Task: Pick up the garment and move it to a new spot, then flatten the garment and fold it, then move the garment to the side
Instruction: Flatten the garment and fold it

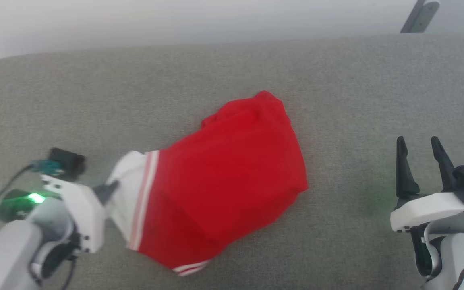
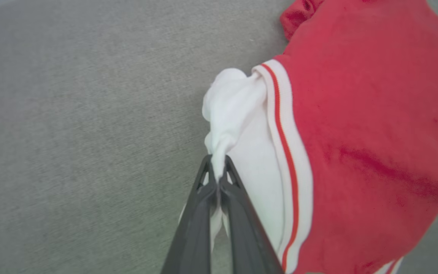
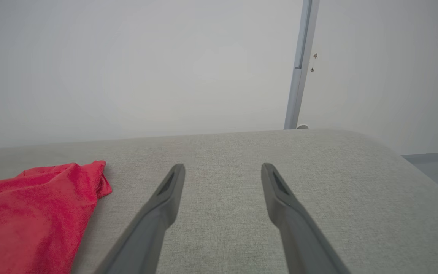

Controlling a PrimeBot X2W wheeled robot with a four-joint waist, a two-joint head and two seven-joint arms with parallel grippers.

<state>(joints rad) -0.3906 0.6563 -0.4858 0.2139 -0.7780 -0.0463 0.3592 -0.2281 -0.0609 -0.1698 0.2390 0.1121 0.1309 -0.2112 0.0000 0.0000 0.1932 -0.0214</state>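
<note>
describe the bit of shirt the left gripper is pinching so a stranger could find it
On the grey cushioned surface lies a red garment. At its end by the left gripper is a white sleeve, bunched between the shut fingers. It is plain white, parted from the red by thin stripes.

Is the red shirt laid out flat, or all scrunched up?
Scrunched up. The garment lies in a rumpled heap on the grey surface, with one white sleeve pinched in the left gripper.

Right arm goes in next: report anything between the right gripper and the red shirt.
Nothing visible: plain grey upholstery separates the open right gripper from the garment. Left gripper pinches its white sleeve.
</note>
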